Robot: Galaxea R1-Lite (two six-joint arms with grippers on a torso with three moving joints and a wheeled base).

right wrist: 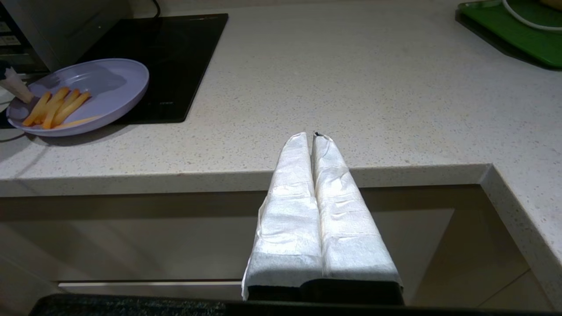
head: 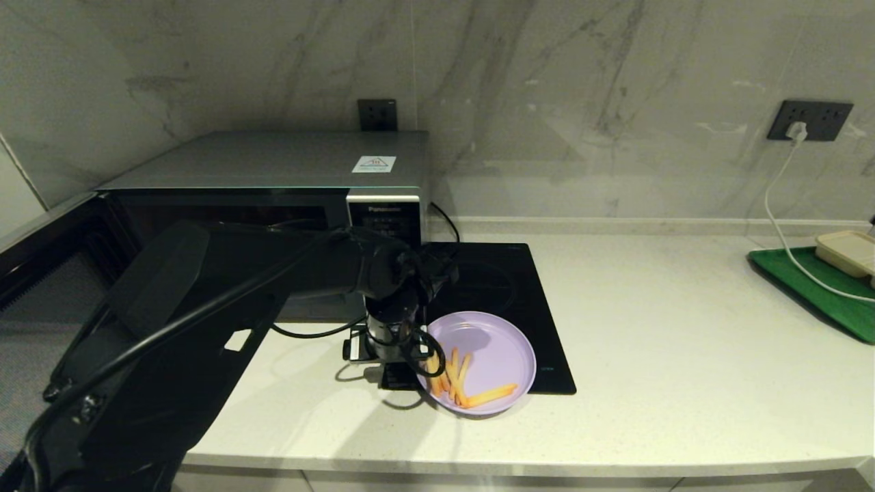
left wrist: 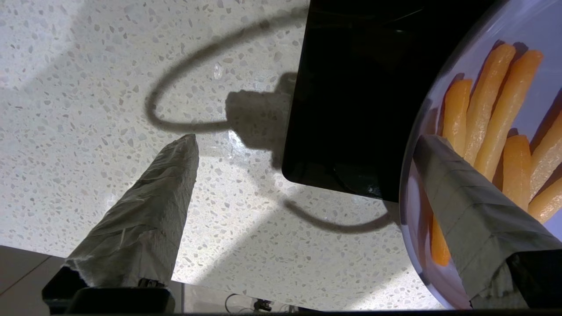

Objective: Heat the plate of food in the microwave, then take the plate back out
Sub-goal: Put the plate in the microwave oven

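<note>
Black and bulky, the left arm fills the head view's foreground; its left tool (head: 403,369) points down at the near-left rim of the plate of food (head: 489,355), which lies on the table (head: 683,355), partly over the hob (head: 519,287), right of the open microwave (head: 273,171). Left wrist view: wide-open fingers (left wrist: 149,210) straddle the plate's rim, gripping nothing, one over the fries (left wrist: 483,114). Right wrist view: the right tool (right wrist: 314,136) hangs closed and empty off the table's edge, farther away.
</note>
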